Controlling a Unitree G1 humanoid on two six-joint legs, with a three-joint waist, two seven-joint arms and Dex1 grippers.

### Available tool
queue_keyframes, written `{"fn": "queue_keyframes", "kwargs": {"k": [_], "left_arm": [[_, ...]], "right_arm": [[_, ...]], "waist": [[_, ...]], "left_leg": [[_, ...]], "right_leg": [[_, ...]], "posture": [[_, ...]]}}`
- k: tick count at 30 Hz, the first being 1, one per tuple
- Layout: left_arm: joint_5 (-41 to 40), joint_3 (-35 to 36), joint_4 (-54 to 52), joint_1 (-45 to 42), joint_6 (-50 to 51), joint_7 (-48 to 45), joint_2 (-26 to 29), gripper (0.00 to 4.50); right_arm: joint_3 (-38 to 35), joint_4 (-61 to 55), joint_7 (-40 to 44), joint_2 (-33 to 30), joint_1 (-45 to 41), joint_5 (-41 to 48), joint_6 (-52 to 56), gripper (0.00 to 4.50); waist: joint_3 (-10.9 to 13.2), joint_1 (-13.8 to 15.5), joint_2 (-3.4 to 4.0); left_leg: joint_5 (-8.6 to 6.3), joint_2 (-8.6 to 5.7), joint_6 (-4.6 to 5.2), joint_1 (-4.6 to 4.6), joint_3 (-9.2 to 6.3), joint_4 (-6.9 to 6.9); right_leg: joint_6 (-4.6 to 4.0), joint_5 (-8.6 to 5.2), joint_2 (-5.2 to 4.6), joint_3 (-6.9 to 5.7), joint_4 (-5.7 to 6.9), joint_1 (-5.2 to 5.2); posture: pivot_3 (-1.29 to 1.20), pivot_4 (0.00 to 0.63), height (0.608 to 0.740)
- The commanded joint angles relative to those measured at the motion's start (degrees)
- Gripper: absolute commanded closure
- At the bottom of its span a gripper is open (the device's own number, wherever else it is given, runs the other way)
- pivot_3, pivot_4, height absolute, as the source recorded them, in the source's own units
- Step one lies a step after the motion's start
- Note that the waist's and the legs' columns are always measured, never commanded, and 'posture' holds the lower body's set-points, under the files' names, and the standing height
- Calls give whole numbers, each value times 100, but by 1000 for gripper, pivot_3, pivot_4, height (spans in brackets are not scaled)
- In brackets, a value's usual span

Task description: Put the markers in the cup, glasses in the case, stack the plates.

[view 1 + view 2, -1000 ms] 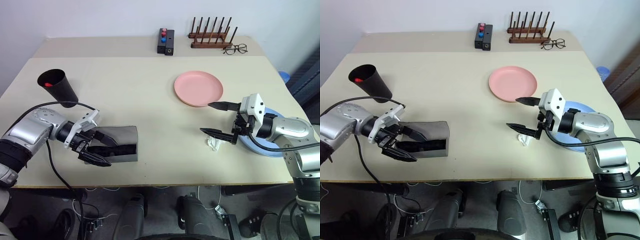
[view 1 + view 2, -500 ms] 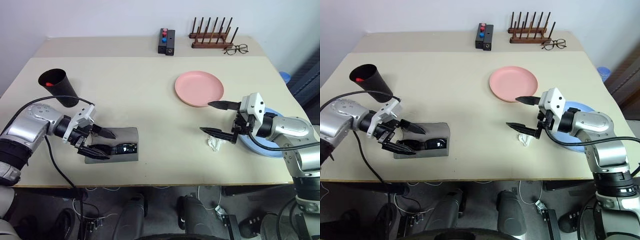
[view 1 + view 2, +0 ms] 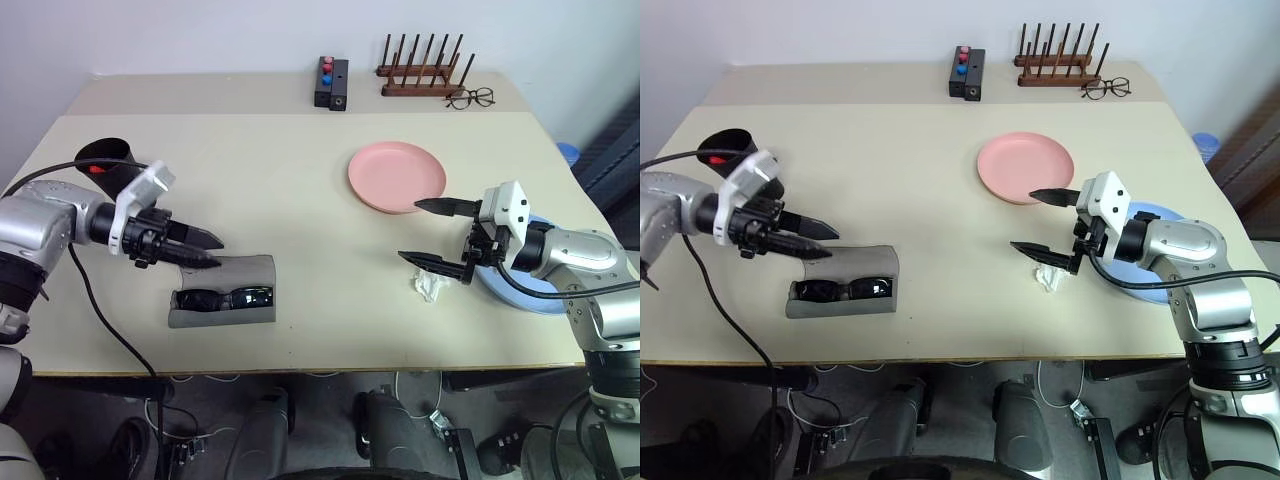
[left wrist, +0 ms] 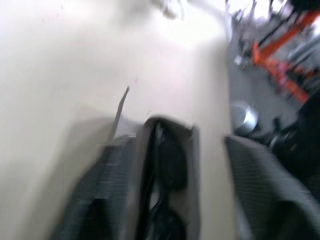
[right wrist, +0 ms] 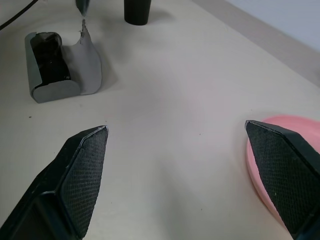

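The black glasses (image 3: 225,298) lie inside the grey case (image 3: 255,312) near the table's front left. The case's flap (image 3: 250,268) is folded back behind it, one corner (image 5: 82,24) peaking upward. My left gripper (image 3: 213,253) hovers just above that corner and points right. Behind the left wrist stands the black cup (image 3: 100,153), with a marker's red cap (image 3: 95,168) inside. My right gripper (image 3: 408,232) is open and holds nothing. It sits between the pink plate (image 3: 397,176) and the blue plate (image 3: 1148,291), which lies partly under the right forearm.
A small crumpled white scrap (image 3: 428,287) lies under my right gripper. On the far table stand a black box with coloured buttons (image 3: 332,83) and a wooden peg rack (image 3: 425,70). Clear wire spectacles (image 3: 470,98) lie beside the rack.
My left gripper has lifted off the case and drawn back toward the cup. The glasses now lie uncovered in the case. The right arm has not moved.
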Motion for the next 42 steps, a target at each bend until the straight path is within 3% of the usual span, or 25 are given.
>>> {"fn": "queue_keyframes", "kwargs": {"k": [1, 2, 3, 13, 18, 22, 29, 37, 42], "left_arm": [[-330, 877, 390, -612, 821, 41, -305, 3938], [-183, 1050, 607, -731, 790, 144, -458, 4397], [77, 1158, 800, -790, 565, 265, -584, 4463], [2000, 1265, 870, -221, -1330, 217, -949, 4463], [3123, 1222, 1525, -113, -2607, 886, -1125, 4463], [3549, 1203, 1789, 20, -3073, 724, -1162, 4463], [3424, 1393, 1266, 450, -2784, 13, -1080, 4463], [1848, 730, -616, 1291, -1645, -25, 33, 4463], [1826, 457, -1047, 1703, -1671, -25, 399, 4463]], "right_arm": [[-62, -35, -18, 32, -118, 14, -109, 0], [-57, -26, -16, 33, -127, 8, -116, 0], [-54, -12, -14, 34, -139, 2, -123, 0], [-26, 47, 3, 51, -162, -46, -155, 0], [-52, 13, -10, 32, -122, -62, -157, 0], [-66, 9, -10, 21, -90, -67, -162, 0], [-61, -2, 17, 11, -80, -49, -163, 0], [-53, 101, 69, 8, -105, -58, -208, 0], [-50, 189, 104, 6, -145, -74, -243, 0]], "waist": [[1, 22, -1], [0, 23, -1], [0, 14, -1], [0, -6, 0], [0, 24, 0], [1, 13, -1], [1, -1, -1], [1, -20, 2], [2, -4, 4]], "left_leg": [[0, -1, 0, -1, -3, 5], [0, -1, 0, -2, -3, 7], [0, -3, 0, -1, -2, 8], [1, 2, 0, 8, 2, 0], [0, 0, 0, 6, 2, 3], [0, 0, 0, 5, 2, 3], [0, 1, 0, 6, 2, 2], [0, 3, 0, 8, 0, -1], [-1, 3, -1, 8, 1, 0]], "right_leg": [[3, -1, 0, -3, 2, 1], [4, -2, 0, -4, 1, 2], [5, -3, -1, -3, 2, 5], [2, 22, 3, 0, 11, 1], [-1, 21, 1, 0, 6, 4], [1, 22, 1, -1, 5, 4], [1, 22, 2, -1, 8, 2], [-11, 15, 1, 1, 9, 2], [-22, 10, -1, 4, 6, 2]], "posture": [[0, 150, 740], [0, 150, 740], [0, 150, 740], [0, 150, 740], [0, 150, 740], [0, 150, 740], [0, 150, 740], [0, 150, 740], [0, 150, 740]]}}
